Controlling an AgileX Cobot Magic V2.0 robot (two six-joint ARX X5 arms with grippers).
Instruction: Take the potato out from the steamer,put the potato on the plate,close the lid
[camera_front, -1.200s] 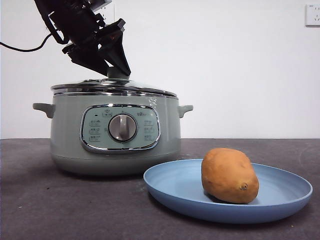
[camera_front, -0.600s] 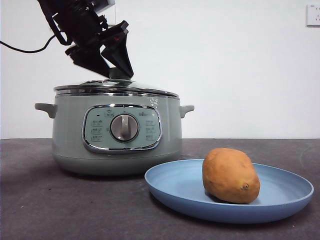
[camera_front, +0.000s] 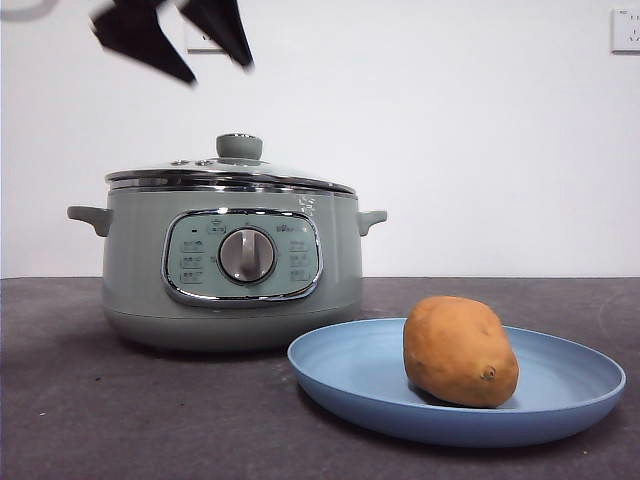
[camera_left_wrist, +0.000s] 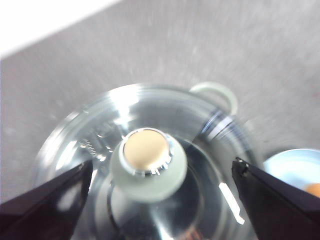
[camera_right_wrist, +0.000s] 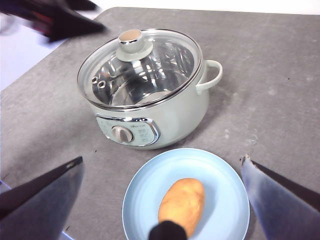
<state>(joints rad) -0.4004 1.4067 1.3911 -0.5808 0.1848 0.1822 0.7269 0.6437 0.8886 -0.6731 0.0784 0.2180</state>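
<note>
The left gripper (camera_front: 190, 45) has let go of the lid (camera_front: 232, 177) and lifted clear: half a second ago its jaws were down around the knob, and now they hang high above it, blurred with motion in the front view. From the left wrist view the jaws stand wide apart with nothing between them, the knob (camera_left_wrist: 148, 162) sitting free below. The lid rests flat on the steamer (camera_front: 230, 265), its chrome rim seated all the way round as far as I can see, though the far side is hidden from here.

The potato (camera_front: 460, 350) lies on the plate (camera_front: 350, 375), toward the side away from the pot, and has not shifted. The plate sits on the table just in front of and beside the steamer.

The right gripper (camera_right_wrist: 160, 235) waits well above the table, its jaws spread wide and empty, looking down over plate and pot.

To my eye that release closes out the job: potato out and plated, lid back on. All that seems left is for the left arm to draw away without catching the knob, and there is already open air between them.
</note>
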